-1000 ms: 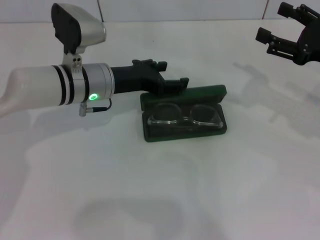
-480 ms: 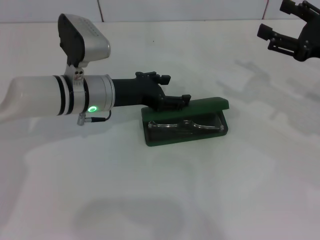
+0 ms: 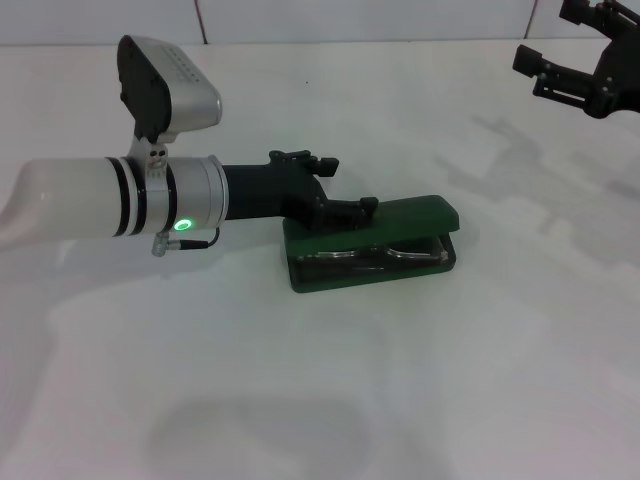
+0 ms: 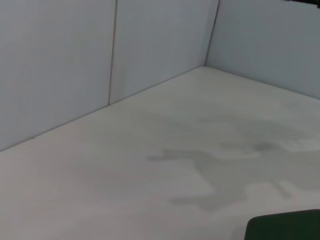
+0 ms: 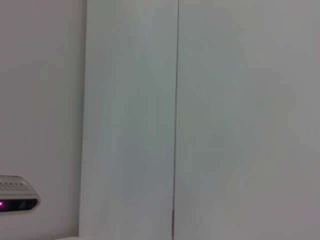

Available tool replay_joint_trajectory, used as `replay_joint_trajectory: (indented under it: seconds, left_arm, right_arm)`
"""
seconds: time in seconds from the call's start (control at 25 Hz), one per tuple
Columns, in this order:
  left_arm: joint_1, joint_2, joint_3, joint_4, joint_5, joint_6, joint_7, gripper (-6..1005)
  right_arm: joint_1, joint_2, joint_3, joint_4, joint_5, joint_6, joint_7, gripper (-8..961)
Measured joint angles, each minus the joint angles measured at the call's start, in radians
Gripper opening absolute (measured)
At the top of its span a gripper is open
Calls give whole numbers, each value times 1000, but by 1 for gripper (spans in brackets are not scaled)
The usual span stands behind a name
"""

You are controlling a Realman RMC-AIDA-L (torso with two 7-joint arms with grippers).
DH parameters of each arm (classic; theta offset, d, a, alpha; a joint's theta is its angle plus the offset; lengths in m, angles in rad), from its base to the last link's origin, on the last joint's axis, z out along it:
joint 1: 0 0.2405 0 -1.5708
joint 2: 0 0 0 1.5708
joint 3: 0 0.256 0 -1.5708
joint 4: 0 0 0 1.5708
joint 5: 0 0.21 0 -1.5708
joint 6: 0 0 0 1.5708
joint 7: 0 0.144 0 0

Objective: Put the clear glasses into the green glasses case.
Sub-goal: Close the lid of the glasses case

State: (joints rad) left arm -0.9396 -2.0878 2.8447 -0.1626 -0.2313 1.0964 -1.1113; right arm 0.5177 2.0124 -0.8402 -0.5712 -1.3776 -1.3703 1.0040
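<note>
The green glasses case [image 3: 410, 214] lies near the table's middle, its lid tipped down to a narrow gap over the base. Through that gap the clear glasses [image 3: 372, 257] show, lying inside the base. My left gripper [image 3: 325, 188] reaches in from the left, open and holding nothing, with its lower finger [image 3: 347, 211] resting on the left end of the lid. A dark green corner of the case [image 4: 285, 227] shows in the left wrist view. My right gripper [image 3: 556, 45] hangs open and empty at the far right, well away from the case.
The white table [image 3: 330, 380] spreads all around the case, and pale wall panels [image 4: 100, 55] stand behind it. The right wrist view faces a wall, with a small camera device at the lower left.
The case lid has swung down from upright to almost shut over the glasses. My left gripper went down with it, pressing on its left end. The right arm barely moved.
</note>
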Motion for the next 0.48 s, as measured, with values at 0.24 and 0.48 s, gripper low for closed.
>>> replay_joint_trajectory:
  seconds: [0.24, 0.48]
  left_arm:
    - [-2, 0, 0, 0, -5, 0, 8, 863]
    - [0, 0, -1, 1, 1, 0, 18, 863]
  right_arm:
    - [1, 0, 0, 1, 0, 5, -1, 888]
    - [0, 1, 0, 1, -1, 5, -3, 888]
